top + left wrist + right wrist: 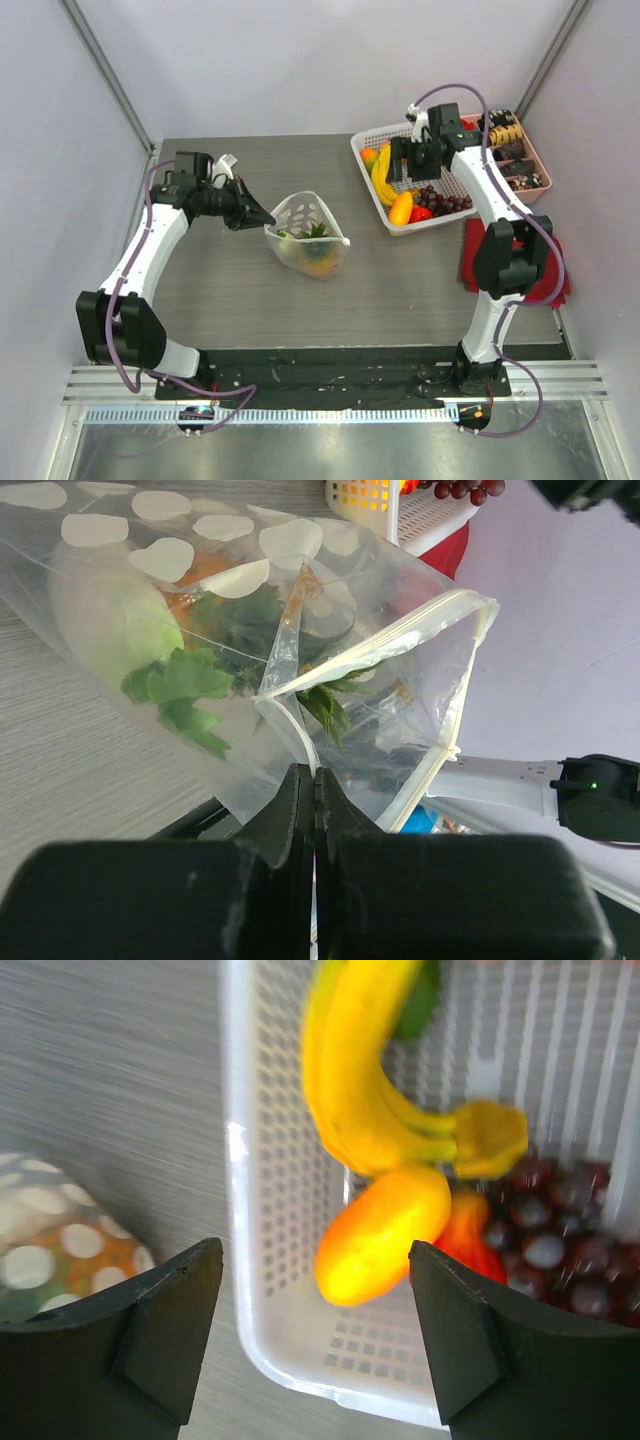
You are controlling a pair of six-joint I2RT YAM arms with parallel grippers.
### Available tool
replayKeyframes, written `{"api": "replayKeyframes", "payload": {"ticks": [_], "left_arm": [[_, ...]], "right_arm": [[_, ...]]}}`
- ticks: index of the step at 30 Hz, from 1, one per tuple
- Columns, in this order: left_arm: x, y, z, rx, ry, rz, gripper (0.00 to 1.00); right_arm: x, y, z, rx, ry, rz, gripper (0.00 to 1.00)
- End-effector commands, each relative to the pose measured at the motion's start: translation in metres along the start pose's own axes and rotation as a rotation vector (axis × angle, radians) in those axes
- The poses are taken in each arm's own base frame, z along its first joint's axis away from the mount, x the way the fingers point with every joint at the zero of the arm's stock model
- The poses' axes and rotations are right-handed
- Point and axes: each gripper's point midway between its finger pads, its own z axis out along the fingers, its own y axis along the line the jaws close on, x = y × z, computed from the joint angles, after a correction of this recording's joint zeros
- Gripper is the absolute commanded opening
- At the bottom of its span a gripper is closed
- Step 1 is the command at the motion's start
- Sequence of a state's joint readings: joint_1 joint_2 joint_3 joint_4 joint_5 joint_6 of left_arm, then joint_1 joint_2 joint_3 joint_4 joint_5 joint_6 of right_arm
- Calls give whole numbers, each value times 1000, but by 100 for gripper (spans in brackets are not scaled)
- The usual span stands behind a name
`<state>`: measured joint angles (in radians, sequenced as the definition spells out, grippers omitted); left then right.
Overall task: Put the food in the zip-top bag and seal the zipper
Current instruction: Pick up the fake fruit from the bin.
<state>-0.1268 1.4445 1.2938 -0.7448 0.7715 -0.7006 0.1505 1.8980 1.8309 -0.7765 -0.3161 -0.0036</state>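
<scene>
Keep left gripper (315, 780) pinched tight on the near rim of the zip-top bag (200, 600), with the film caught between the fingers. Hold that rim lifted to present the mouth as a wide triangle. Note the zipper (400, 640) running unsealed along the mouth edge. Avoid sideways tugs, which would likely fold it closed.

Treat the step in hand as fetching the next piece. Lower right gripper (313, 1255), spread wide and holding nothing, onto the orange-yellow oval fruit (385, 1230) in the white mesh basket (235, 1110), beyond and to the right of the bag. Close across the short width of the fruit. Expect smooth plastic to squirt out if caught near an end. Steer clear of the banana bunch (350, 1070) touching it, and of the basket wall.

Find inside the bag a white radish (100, 610) with green leaves and an orange piece (195, 575) under the dotted film. Count the bag as partly filled.

Find also in the basket dark grapes (560, 1220) and a red piece (465, 1235).

Ignore the pink compartment tray (535, 165), farther right of the bag than the basket, with contents too small to name
</scene>
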Motion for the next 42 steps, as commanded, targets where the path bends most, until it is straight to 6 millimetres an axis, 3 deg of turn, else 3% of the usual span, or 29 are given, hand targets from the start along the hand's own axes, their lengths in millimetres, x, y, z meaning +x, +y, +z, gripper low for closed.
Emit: {"api": "replayKeyframes", "payload": {"ticks": [1,5,12,18,22,25,28,29,31,34,38,39,40,42], "left_arm": [[-9,-15,-4,33,-34,45,0],[-9,-12,-3,27,-30,43,0],[-7,-10,-1,28,-19,32,0],[-7,-7,1,22,-13,27,0],[-7,-3,3,16,-8,20,0],[-8,-5,4,20,-6,19,0],[-9,-5,3,22,-10,20,0],[-10,-6,3,24,-14,24,0],[-9,-7,2,26,-16,27,0],[-9,-7,3,31,-17,28,0],[-8,-10,2,42,-17,27,0],[-8,-10,1,42,-19,25,0],[-8,-11,1,45,-19,23,0],[-9,-12,1,48,-20,21,0]], "right_arm": [[29,-31,9,194,73,160,81],[54,-43,31,231,145,202,81],[70,-53,58,244,197,243,80],[68,-55,73,219,203,278,80],[59,-52,70,193,180,293,68],[40,-48,53,170,130,297,46],[11,-41,25,140,41,282,20],[-6,-38,6,133,-15,270,14],[-23,-33,-12,125,-74,240,1],[-61,-13,-55,79,-237,184,1],[-114,31,-113,-61,-501,139,1],[-116,45,-119,-87,-531,124,1],[-124,65,-143,-119,-602,92,1],[-135,89,-162,-163,-729,50,1]]}}
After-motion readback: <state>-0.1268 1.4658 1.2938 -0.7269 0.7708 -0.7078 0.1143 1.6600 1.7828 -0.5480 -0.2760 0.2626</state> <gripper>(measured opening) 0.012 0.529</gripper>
